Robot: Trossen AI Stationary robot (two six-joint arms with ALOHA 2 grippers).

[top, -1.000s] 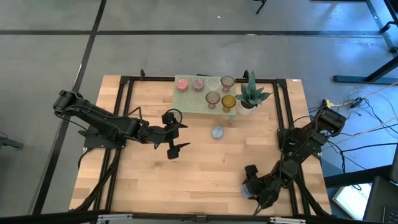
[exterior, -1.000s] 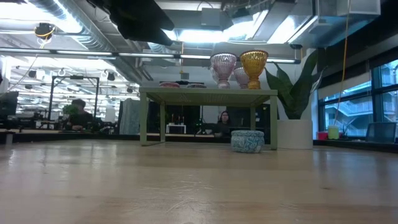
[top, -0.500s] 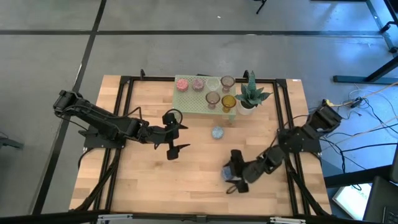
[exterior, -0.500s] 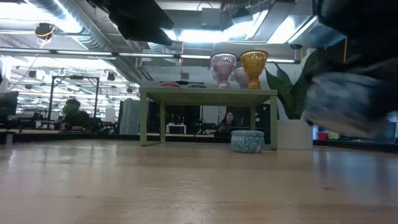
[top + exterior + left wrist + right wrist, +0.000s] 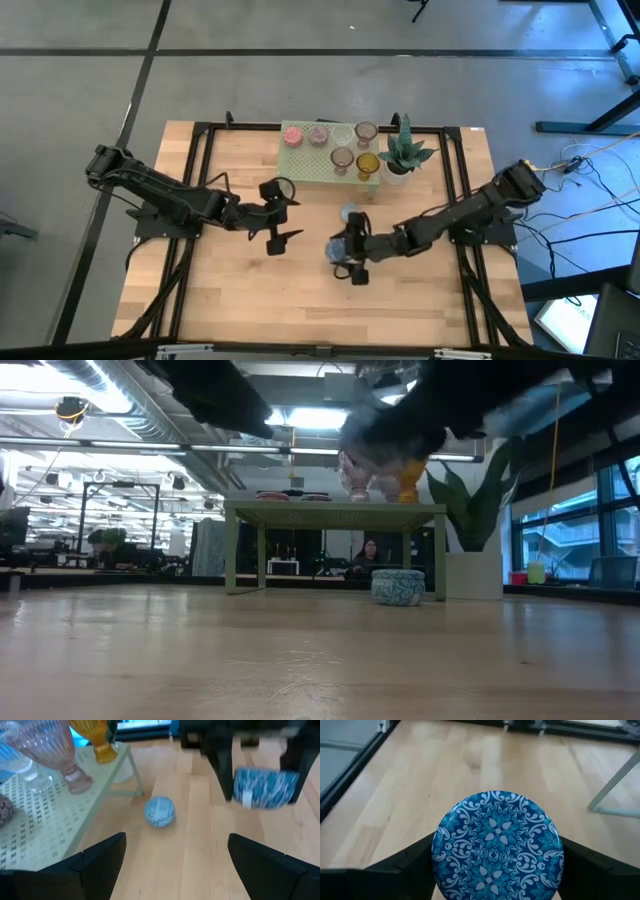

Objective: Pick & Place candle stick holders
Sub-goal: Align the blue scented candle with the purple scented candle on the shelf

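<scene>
The right gripper (image 5: 345, 253) is above the middle of the tabletop (image 5: 240, 290), a little toward the near edge, and its two fingers are closed on a blue patterned candle stick holder (image 5: 497, 845), which is lifted off the wood. In the right wrist view this holder fills the space between the dark fingers and shows a blue and white flower pattern. In the left wrist view the same holder hangs between the right arm's fingers, clear of the wood. A second holder, pale blue (image 5: 349, 211), stands on the tabletop just in front of the pale green perforated stand (image 5: 300, 165), near the carried one but not touching it. The stand sits at the far edge of the tabletop, about in its middle. On the stand there are more holders: a pink one (image 5: 319, 135), a clear one (image 5: 343, 135), a brownish-mauve one (image 5: 366, 132), another pinkish one (image 5: 342, 159) and an amber one (image 5: 368, 165), which is at the stand's corner nearest the potted plant (image 5: 404, 152). The plant stands just beside the stand, on its right side. The left gripper (image 5: 282, 212) waits over the left half of the tabletop, its fingers spread wide and holding nothing. In the low view a person (image 5: 359, 554) is visible far behind the stand.
</scene>
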